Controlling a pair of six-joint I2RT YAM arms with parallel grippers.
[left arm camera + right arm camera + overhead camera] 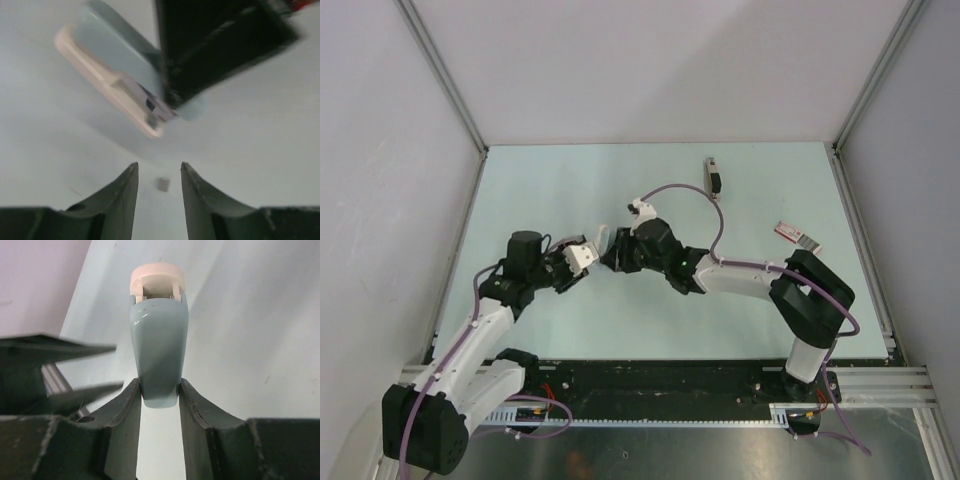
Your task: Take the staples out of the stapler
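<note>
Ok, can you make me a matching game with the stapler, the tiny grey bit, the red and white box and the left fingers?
Things:
1. stapler
2. tiny grey bit
3. red-and-white box
4. left fingers

Where or how:
A. lying near the right edge of the table
B. open, holding nothing
C. pinched between the right fingers
D. lying on the table, seen in the gap between the left fingers

Pairs: 1-C, 2-D, 3-A, 4-B
</note>
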